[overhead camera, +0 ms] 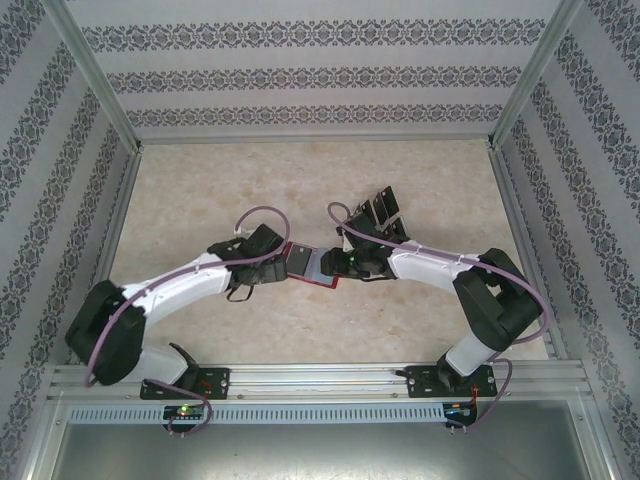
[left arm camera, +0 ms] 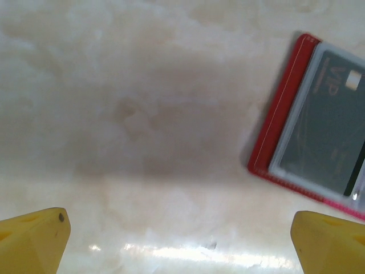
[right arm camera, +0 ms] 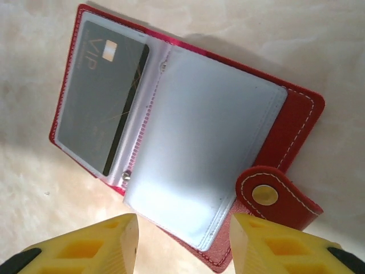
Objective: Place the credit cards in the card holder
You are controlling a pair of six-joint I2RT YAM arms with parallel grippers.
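Note:
The red card holder (overhead camera: 313, 270) lies open and flat on the table between the two grippers. One black credit card (right arm camera: 100, 97) marked VIP sits inside its left clear sleeve, while the right sleeve (right arm camera: 205, 154) looks empty. The clasp tab (right arm camera: 274, 197) sticks out at the lower right. My right gripper (right arm camera: 182, 242) is open, and its yellow fingers straddle the near corner of the card holder (right arm camera: 293, 123). My left gripper (left arm camera: 179, 245) is wide open over bare table, with the card holder (left arm camera: 285, 114) and its card (left arm camera: 325, 137) off to the right. More black cards stand in a clear slotted stand (overhead camera: 383, 213).
The marble-patterned table (overhead camera: 200, 190) is enclosed by patterned walls and an aluminium frame (overhead camera: 320, 378). The slotted stand sits just behind the right arm's wrist (overhead camera: 400, 258). Open table stretches to the left and behind.

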